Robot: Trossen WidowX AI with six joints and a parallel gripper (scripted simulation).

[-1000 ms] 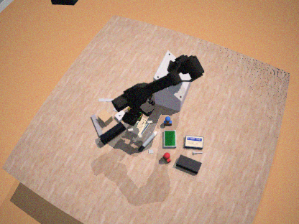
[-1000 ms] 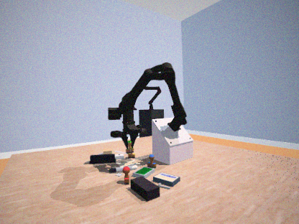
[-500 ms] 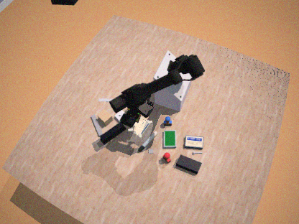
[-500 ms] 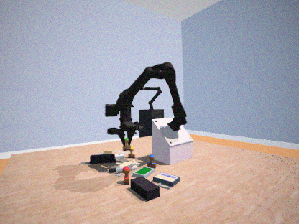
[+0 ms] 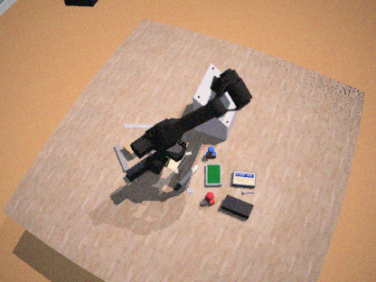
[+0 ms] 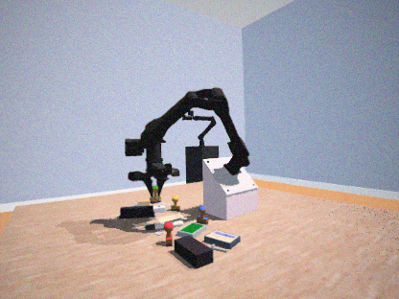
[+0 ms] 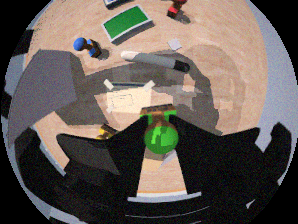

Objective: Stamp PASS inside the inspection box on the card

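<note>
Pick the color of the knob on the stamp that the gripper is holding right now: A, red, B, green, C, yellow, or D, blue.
B: the gripper is closed on a stamp whose round knob is green.

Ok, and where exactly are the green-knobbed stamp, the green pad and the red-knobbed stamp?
Green-knobbed stamp [image 6: 154, 194] [image 7: 161, 139]: exterior, wrist; its knob in wrist, its body in exterior.
Green pad [image 5: 213, 174] [image 6: 192, 229] [image 7: 127, 23]: top, exterior, wrist; its green face.
Red-knobbed stamp [image 5: 210, 196] [image 6: 168, 225] [image 7: 176, 7]: top, exterior, wrist; knob, knob, body.
</note>
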